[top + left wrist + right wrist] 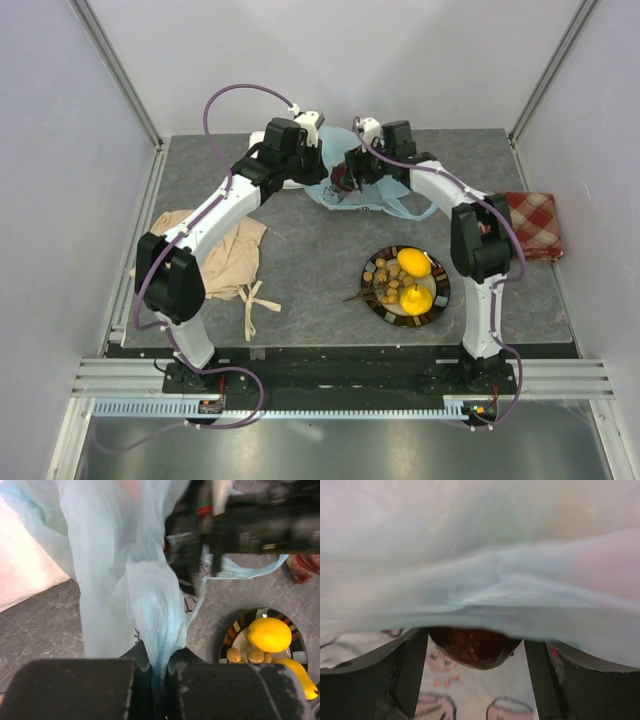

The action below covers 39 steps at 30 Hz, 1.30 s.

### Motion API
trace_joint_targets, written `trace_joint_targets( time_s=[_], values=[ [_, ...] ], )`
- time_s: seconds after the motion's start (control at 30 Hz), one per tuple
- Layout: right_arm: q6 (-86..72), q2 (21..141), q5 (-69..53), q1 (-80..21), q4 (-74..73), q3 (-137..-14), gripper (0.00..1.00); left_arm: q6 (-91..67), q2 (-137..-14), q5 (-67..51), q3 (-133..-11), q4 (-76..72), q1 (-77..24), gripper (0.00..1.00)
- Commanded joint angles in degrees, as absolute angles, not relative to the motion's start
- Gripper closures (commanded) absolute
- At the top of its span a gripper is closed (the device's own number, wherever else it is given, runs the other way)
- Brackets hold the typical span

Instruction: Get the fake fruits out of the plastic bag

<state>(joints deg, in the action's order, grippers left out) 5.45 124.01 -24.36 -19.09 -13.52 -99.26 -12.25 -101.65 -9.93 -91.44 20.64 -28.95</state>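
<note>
The light-blue plastic bag (335, 138) lies at the back middle of the table. My left gripper (160, 666) is shut on a bunched fold of the bag (125, 570) and holds it up. My right gripper (476, 639) is inside the bag, under a sheet of its film (480, 570). A dark-red fruit (470, 651) fills the gap between the fingers (407, 672), its sides against both, its top hidden by film. In the top view the right gripper (346, 176) is at the bag's mouth. Two yellow fruits (413, 262) and a tan berry cluster (383, 275) lie on a plate (441, 300).
The striped plate (227, 637) stands in front of the right arm, with a lemon (269, 634) on it. A beige cloth (228, 258) lies by the left arm. A red checked cloth (535, 225) sits at the right edge. White cloth (25, 565) lies beside the bag.
</note>
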Motion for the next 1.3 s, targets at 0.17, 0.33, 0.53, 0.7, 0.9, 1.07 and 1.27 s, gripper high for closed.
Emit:
trace_joint_targets(
  time_s=[0.17, 0.33, 0.53, 0.7, 0.9, 1.07, 1.27],
  values=[
    [4.3, 101.8, -32.2, -15.0, -16.9, -90.1, 0.51, -10.4, -102.3, -7.6, -92.5, 18.9, -28.3, 0.98],
    [6.1, 93.6, -34.5, -13.3, -20.2, -82.2, 0.51, -10.1, -102.6, -7.6, -92.8, 18.7, -28.1, 0.98],
    [20.2, 80.0, -33.2, -7.1, -42.5, -83.1, 0.50, -10.4, -102.1, -8.3, -93.2, 18.7, -27.9, 0.98],
    [34.0, 69.5, -26.7, -5.1, -62.6, -77.4, 0.49, -11.8, -102.6, -8.8, -93.6, 18.3, -27.9, 0.98],
    [41.3, 65.2, -24.9, -3.3, -69.7, -70.2, 0.50, -12.9, -102.6, -10.9, -94.0, 18.2, -27.9, 0.98],
    [44.4, 66.4, -23.4, -1.8, -70.6, -68.3, 0.51, -11.8, -101.5, -10.1, -93.4, 17.8, -27.9, 0.98],
    [48.0, 70.8, -23.8, 2.0, -70.4, -63.9, 0.52, -10.5, -100.8, -9.4, -92.0, 17.9, -27.9, 0.98]
  ],
)
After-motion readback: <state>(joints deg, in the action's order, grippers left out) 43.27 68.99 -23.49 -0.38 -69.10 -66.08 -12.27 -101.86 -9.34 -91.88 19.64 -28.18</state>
